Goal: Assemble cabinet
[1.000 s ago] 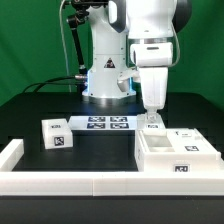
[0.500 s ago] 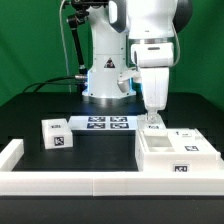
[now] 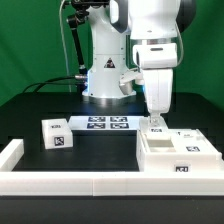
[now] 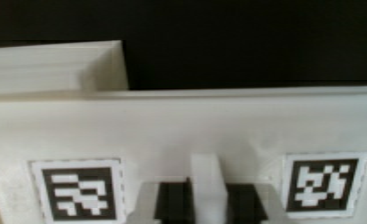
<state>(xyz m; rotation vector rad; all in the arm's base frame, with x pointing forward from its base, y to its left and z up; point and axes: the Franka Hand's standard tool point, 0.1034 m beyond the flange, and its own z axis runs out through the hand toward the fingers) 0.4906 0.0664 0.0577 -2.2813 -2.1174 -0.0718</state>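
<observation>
The large white cabinet body (image 3: 176, 156), with tags on its faces, lies at the exterior view's right. My gripper (image 3: 155, 120) points straight down at its back edge. The fingers are closed on a thin white tagged cabinet piece (image 3: 156, 128) there. In the wrist view the dark fingers (image 4: 171, 205) of the gripper (image 4: 206, 203) pinch a narrow white rib (image 4: 206, 175). The rib sits between two tags on a broad white face (image 4: 198, 120). A small white tagged block (image 3: 55, 134) sits apart at the exterior view's left.
The marker board (image 3: 105, 123) lies flat between the small block and the cabinet body. A low white border rail (image 3: 80, 184) runs along the front and up the left side. The robot base (image 3: 105, 75) stands behind the marker board.
My gripper has shifted slightly toward the exterior view's right, and the thin tagged piece in it has shifted with it. The small block has not moved, but the cabinet body has shifted slightly to the right.
</observation>
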